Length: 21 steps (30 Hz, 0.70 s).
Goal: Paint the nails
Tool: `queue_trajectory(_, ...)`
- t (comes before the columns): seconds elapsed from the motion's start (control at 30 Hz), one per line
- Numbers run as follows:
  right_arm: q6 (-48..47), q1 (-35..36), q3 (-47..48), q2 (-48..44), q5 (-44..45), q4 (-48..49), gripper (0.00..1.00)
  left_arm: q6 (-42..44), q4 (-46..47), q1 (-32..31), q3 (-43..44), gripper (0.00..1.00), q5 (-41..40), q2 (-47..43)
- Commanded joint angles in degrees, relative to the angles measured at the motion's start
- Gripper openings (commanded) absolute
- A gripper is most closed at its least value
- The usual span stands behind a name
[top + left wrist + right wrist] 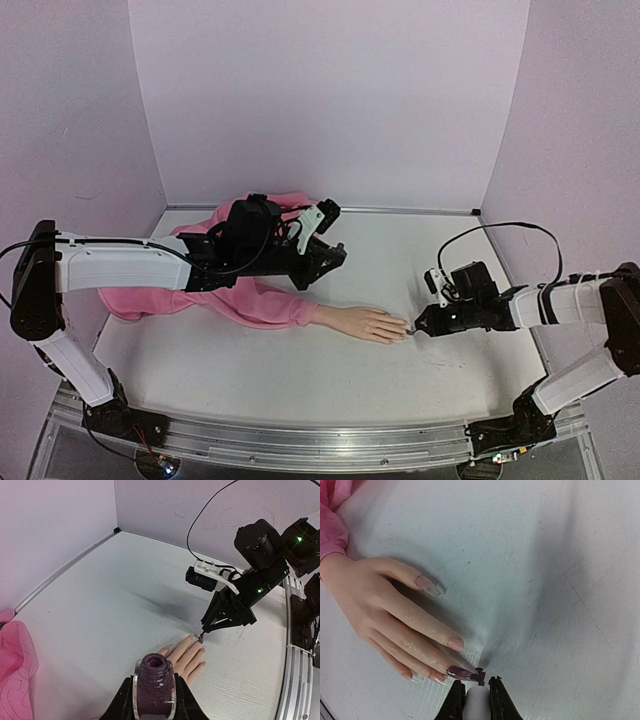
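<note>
Along the bottom edge of the top view, both arms are rising from a metal rail point(300, 445) at the near side of the white worktop point(250, 370). Just beyond it, near the middle of the frame, the mannequin hand point(365, 322) is lying palm down with its fingers pointing toward the right of the frame.

The right tool point(418, 325) is reaching in from the right. Its jaws are clamping narrowly on a white cap point(477, 700), which is carrying a small brush point(480, 674). In the right wrist view the brush tip is touching the end of one long finger (the middle one, it seems). That finger's dark nail point(460, 672) is wearing glossy plum lacquer. Among the other nails point(455, 643), those on the thumb and the next finger are showing bare and skin-toned. The two lowest are lying too edge-on to judge.

Farther back, left of centre, the left tool point(330, 255) is gripping an open polish bottle point(155, 677) upright, its uncapped neck showing dark purple inside. The pink sleeve point(250, 300) is trailing from the wrist toward the back left corner, passing under that arm. Pale lilac walls point(330, 100) are closing the scene at the top of the frame.
</note>
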Motion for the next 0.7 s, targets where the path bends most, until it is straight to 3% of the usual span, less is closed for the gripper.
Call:
queue_trajectory(0.0,0.0,0.3,-1.0,-5.3,-0.2,0.3,0.00,-0.4,3.2,0.2,0.0,0.00,-0.5,-3.6)
queue_trajectory(0.2,-0.6,0.3,-1.9,-13.6,-2.1,-1.1,0.00,-0.6,3.2,0.2,-0.2,0.00,0.0,-3.3)
queue_trajectory(0.37,-3.6,0.3,4.5,-18.2,-3.8,-9.0,0.00,1.0,3.2,0.2,-1.2,0.00,1.8,-4.1)
queue_trajectory(0.57,-4.9,0.8,13.5,-17.5,-18.3,-11.3,0.00,3.9,3.0,0.2,-3.5,0.00,12.0,-4.2)
queue_trajectory(0.67,-4.3,3.8,18.3,-16.9,-21.5,-11.8,0.00,4.4,3.0,0.1,-5.1,0.00,15.7,-4.5)
